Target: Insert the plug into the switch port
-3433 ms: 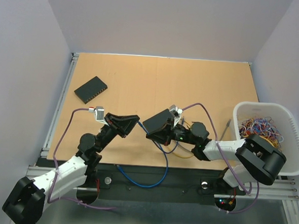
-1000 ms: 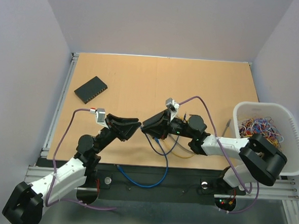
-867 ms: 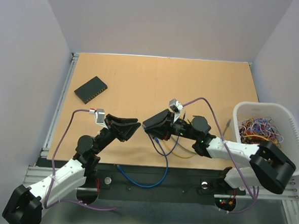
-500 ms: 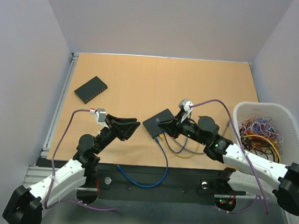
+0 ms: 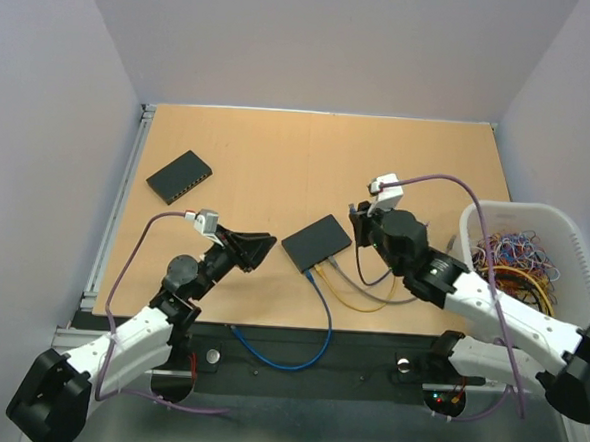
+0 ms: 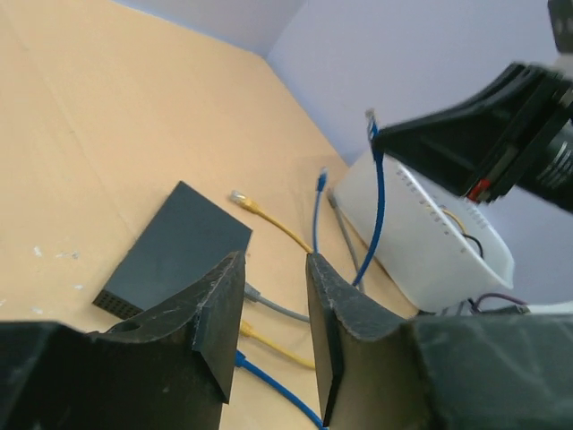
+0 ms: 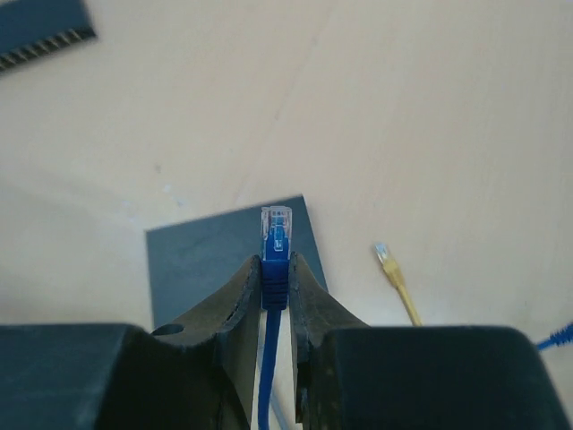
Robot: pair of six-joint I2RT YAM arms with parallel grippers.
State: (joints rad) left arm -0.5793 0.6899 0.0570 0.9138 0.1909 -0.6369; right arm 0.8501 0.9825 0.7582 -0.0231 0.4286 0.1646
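Right tool (image 7: pixel 275 267) is clamped on the plug (image 7: pixel 276 231). Its fingers (image 7: pixel 240 300) pinch the blue boot just behind the clear connector, and the clear tip sticks out past the fingertips. The plug is up in the air, not touching the switch (image 5: pixel 317 241) and not in a port. From the right wrist, the tip sits over the switch's flat top near one corner. From overhead, the right tool is just beside the switch's right corner. The blue cable (image 6: pixel 378 197) hangs from the plug down toward the tabletop (image 5: pixel 309 152).

The switch is a flat, matte black rectangular box. It lies flat mid-tabletop, turned at an angle. A row of small port openings is on the long side where the cables plug in.

Left tool (image 5: pixel 256 247) has its jaws apart with nothing between them. It hovers left of the switch, near but not touching.

Other stuff:
- second switch (image 5: pixel 180 176): same black slab, far left, well apart
- yellow cable (image 7: pixel 400 287): clear plug on its end, lying just beside the switch
- white plastic bin (image 5: pixel 521 206): right edge, holds a tangle of coloured loops

The tabletop is a smooth, light wood-look board.
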